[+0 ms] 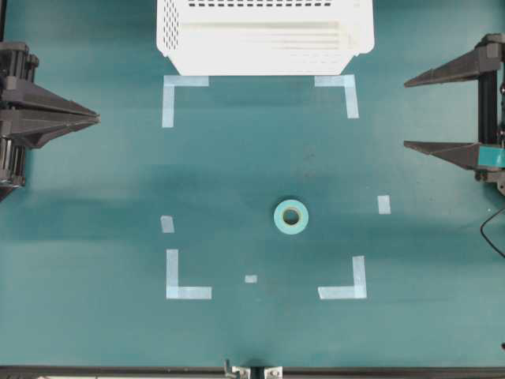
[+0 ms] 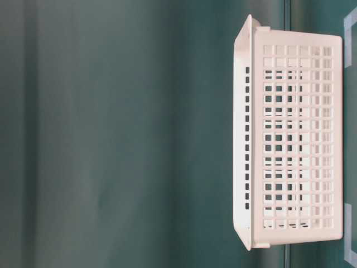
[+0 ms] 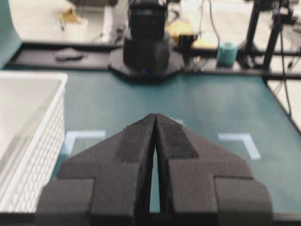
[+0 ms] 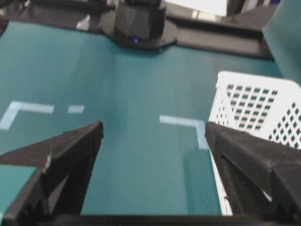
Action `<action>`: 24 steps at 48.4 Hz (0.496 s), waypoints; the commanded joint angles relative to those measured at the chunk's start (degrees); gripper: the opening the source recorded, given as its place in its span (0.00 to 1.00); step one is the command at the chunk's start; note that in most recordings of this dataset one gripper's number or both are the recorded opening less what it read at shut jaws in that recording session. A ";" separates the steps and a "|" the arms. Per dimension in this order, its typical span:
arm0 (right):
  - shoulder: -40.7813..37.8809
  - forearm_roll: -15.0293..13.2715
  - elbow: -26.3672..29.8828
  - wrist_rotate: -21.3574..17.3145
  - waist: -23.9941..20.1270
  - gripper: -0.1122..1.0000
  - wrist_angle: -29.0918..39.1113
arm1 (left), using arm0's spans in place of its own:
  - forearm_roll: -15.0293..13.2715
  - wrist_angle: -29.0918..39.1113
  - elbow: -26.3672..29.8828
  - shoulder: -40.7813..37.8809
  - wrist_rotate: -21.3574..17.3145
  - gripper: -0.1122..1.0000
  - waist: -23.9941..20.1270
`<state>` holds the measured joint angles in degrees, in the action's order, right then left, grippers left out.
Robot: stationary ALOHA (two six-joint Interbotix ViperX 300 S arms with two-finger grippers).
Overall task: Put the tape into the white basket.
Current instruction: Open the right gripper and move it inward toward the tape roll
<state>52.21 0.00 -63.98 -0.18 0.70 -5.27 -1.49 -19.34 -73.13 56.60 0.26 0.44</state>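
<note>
The small teal-green ring-shaped roll of tape (image 1: 291,216) lies flat on the dark teal table (image 1: 237,174), inside the pale-blue tape corner marks (image 1: 185,284) and well apart from both arms. The large white perforated plastic basket (image 1: 264,35) stands at the far edge, beyond the marks. The left gripper (image 1: 96,119) has its black foam fingers pressed together on nothing; the right gripper (image 1: 407,113) stands spread wide and empty
</note>
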 commanded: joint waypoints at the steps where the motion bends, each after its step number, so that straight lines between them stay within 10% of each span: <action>1: -0.35 0.18 2.37 -0.09 -0.18 0.98 1.93 | -0.09 0.26 -0.09 0.97 0.00 0.00 0.26; 24: -5.89 -0.26 7.65 -4.22 -6.33 0.98 14.59 | -0.09 15.56 -5.63 14.06 0.18 0.00 0.26</action>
<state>47.90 -0.09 -58.27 -4.22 -4.57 8.88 -1.49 -3.87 -78.57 69.08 0.35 0.53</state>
